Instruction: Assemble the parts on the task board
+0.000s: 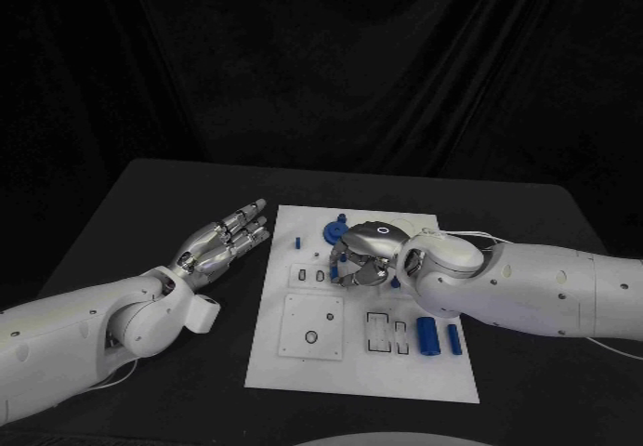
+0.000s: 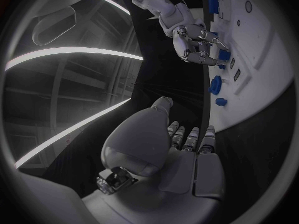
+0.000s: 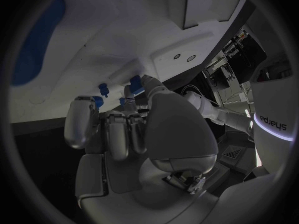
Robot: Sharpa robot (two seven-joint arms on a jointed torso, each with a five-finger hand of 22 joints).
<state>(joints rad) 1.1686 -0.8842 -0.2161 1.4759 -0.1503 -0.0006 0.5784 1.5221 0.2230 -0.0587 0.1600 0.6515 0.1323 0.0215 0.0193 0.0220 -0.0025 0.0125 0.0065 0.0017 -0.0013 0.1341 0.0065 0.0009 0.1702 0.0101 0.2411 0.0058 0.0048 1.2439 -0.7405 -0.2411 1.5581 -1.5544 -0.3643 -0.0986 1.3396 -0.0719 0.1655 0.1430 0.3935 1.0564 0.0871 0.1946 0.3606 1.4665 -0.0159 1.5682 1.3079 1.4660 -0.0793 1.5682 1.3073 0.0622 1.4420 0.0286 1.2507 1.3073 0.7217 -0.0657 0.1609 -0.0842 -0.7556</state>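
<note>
The black worktop (image 1: 161, 200) carries the white task board (image 1: 351, 372) at its middle, running from the far edge toward the near one. The right robot hand (image 1: 364, 255) hovers over the board's far half, fingers curled down among the blue parts there, probably to seat one; whether it actually grips a piece cannot be told. The left robot hand (image 1: 225, 238) hovers off the board's left edge, released, fingers straight, likely waiting clear. Two long blue parts (image 1: 427, 335) lie at the board's near right; a round blue part (image 1: 333, 228) stands near its far edge.
</note>
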